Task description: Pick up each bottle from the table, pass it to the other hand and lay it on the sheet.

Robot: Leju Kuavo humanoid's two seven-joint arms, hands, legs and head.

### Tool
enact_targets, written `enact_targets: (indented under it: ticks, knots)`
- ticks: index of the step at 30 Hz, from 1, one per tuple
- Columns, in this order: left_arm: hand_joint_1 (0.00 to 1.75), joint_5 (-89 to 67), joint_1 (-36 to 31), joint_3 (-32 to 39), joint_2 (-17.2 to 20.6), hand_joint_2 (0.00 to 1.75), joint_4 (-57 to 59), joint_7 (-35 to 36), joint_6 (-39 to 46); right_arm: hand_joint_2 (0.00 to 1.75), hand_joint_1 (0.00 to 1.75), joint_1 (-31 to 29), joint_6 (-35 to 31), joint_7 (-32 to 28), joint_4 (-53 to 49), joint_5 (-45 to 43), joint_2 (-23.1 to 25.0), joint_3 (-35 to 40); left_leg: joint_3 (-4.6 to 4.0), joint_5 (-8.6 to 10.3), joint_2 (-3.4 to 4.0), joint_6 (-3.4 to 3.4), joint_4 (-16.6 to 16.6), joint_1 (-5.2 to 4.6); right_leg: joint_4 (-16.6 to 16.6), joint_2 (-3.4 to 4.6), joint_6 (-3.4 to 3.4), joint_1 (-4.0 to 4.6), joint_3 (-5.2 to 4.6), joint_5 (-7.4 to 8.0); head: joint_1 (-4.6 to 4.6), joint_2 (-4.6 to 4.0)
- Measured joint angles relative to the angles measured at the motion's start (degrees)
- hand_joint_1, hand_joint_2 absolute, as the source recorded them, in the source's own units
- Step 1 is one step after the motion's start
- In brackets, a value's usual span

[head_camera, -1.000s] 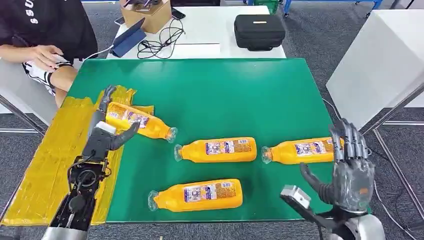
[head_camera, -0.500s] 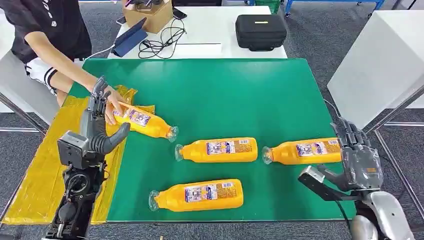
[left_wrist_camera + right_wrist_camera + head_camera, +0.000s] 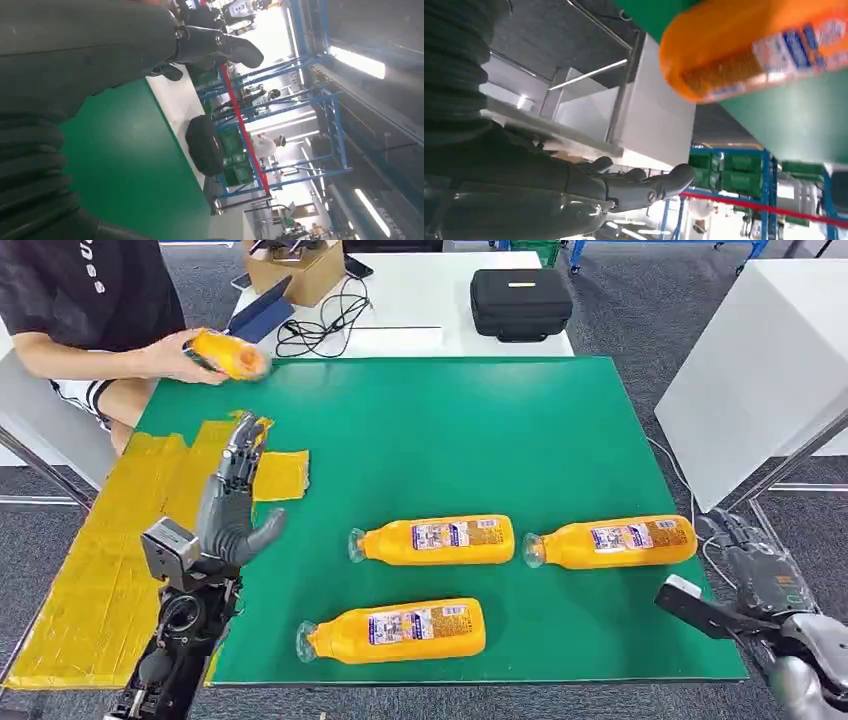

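My left hand (image 3: 238, 502) hovers empty, fingers spread, over the yellow sheet (image 3: 100, 570) at the table's (image 3: 450, 430) left, my right hand (image 3: 765, 575) open off its right edge, three orange bottles (image 3: 432, 540) lying between, a person's hand (image 3: 170, 355) holding a fourth bottle (image 3: 228, 352) far left.

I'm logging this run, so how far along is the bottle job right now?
Nothing lies on the yellow sheet; a person holds one bottle by the far edge. The left hand and right hand hold nothing. Three bottles on the green table remain.
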Motion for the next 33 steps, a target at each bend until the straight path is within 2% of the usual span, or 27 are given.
enact_targets:
  ticks: [4,11,25,33]
  knots:
    - [0.0,0.5,-0.44,-0.98,-0.15,1.75,0.94,0.0,-0.02,1.75,0.0,-1.65,-1.68,0.9,3.98,1.71,0.07,1.68,0.0,0.0,0.02,0.0,0.0,0.02,0.01,0.01,0.0,0.05,-0.01,0.0,0.02,0.0]
    - [0.0,1.01,-0.97,-2.27,-0.72,1.75,3.24,-0.39,0.0,1.75,0.0,-5.29,-8.94,0.81,11.61,3.85,1.47,5.09,-0.01,0.0,0.02,0.0,0.0,0.07,0.0,0.01,0.0,0.04,-0.01,0.0,0.02,0.0]
    - [0.0,2.27,-1.03,-2.86,-0.87,1.75,5.51,-1.09,0.04,1.75,0.0,-7.54,-12.31,1.86,15.43,6.34,3.43,8.02,-0.03,0.0,0.03,0.0,0.0,0.07,0.01,0.0,0.0,0.04,-0.01,0.0,0.02,0.0]
    - [0.0,3.34,-1.04,-2.86,-1.05,1.75,7.45,-1.62,-0.02,1.75,0.0,-12.95,-12.3,4.5,18.53,8.5,4.07,12.2,-0.03,0.02,0.03,0.01,0.0,0.07,0.03,0.01,0.0,0.04,-0.01,0.0,0.02,0.0]
